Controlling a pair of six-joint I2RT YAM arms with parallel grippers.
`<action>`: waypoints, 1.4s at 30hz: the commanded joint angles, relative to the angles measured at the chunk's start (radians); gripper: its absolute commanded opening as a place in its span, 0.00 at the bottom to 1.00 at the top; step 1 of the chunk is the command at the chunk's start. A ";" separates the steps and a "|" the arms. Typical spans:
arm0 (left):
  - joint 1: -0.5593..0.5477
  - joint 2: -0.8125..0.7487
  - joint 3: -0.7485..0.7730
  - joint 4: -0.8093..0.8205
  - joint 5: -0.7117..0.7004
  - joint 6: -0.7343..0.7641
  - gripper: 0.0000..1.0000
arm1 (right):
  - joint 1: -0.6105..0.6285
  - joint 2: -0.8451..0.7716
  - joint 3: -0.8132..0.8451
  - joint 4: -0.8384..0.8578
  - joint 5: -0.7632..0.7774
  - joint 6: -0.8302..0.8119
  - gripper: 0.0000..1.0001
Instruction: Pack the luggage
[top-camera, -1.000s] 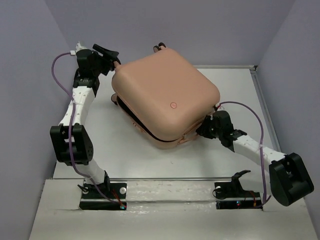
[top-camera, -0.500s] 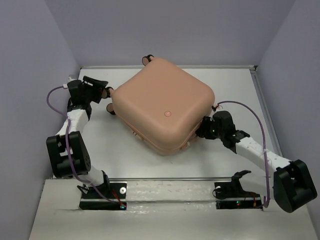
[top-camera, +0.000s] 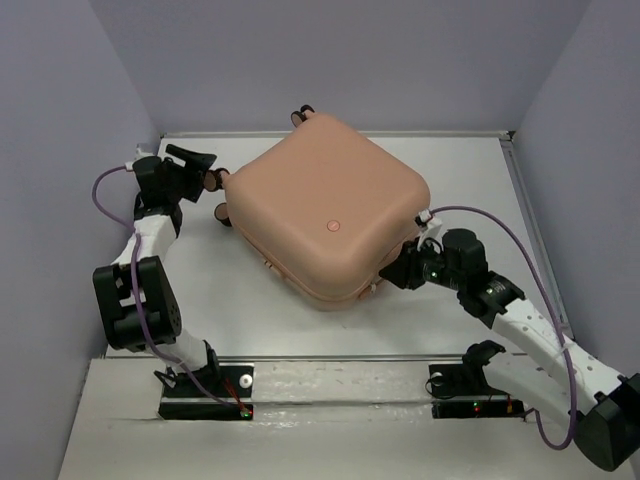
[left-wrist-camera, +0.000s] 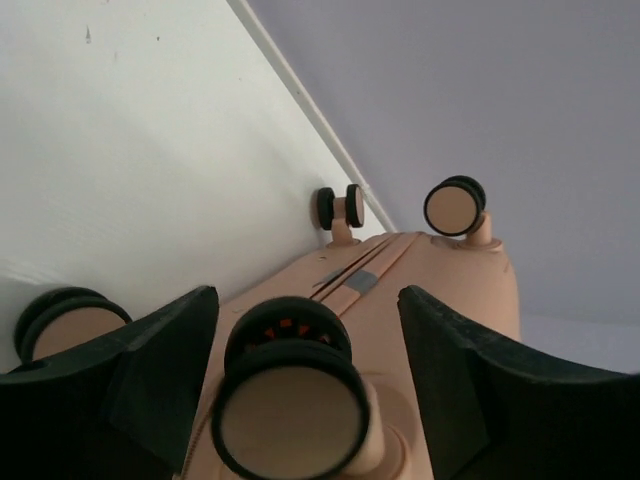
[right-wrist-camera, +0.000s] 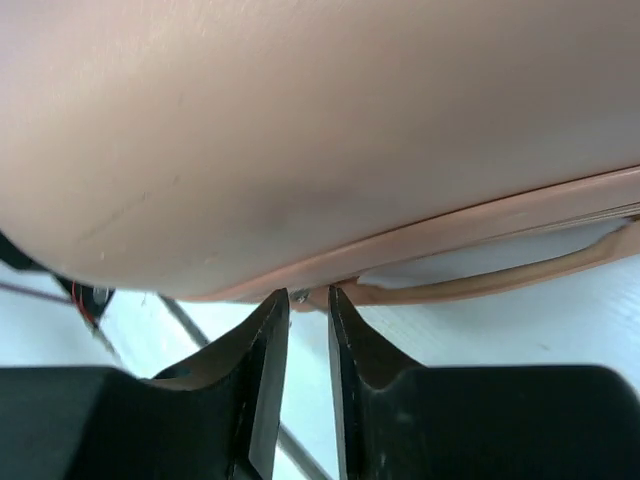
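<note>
Top view, luggage: the luggage (top-camera: 325, 215) lies closed and flat on the white counter (top-camera: 250, 300), mid-counter and turned cornerwise.
Top view, wheels: the far wheels (top-camera: 300, 114) poke out at its far corner, and two more show on its left side.
Top view, left pincer: the left pincer (top-camera: 205, 172) sits at the left side of the luggage, right at one of those wheels.
Top view, right pincer: the right pincer (top-camera: 396, 274) is at the near right edge of the shell, raised above the counter.
Left wrist view, left pincer: the left pincer (left-wrist-camera: 305, 300) is spread wide. The near wheel (left-wrist-camera: 290, 410) stands between its dark fingers (left-wrist-camera: 160, 370), with a gap on each side, and nothing is held.
Left wrist view, luggage: the pink shell runs away from the camera, with two more wheels at its far end.
Right wrist view, right pincer: the right pincer (right-wrist-camera: 306, 296) is drawn almost together, with only a thin slit left. Its tips are at the seam (right-wrist-camera: 470, 225) under the shell's curve. I cannot tell whether they pinch anything there.
Right wrist view, luggage: it fills the upper frame, and a thin pink strip (right-wrist-camera: 480, 288) bows out below the seam.
</note>
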 joint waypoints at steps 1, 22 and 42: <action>0.000 -0.155 0.006 -0.034 -0.042 0.070 0.91 | 0.087 -0.020 -0.053 0.063 -0.068 -0.019 0.38; -0.372 -0.944 -0.708 -0.234 0.053 0.193 0.13 | 0.107 0.127 -0.134 0.309 -0.082 -0.087 0.56; -0.950 -0.707 -0.746 0.077 -0.275 0.030 0.09 | 0.176 0.069 -0.200 0.387 -0.056 0.001 0.07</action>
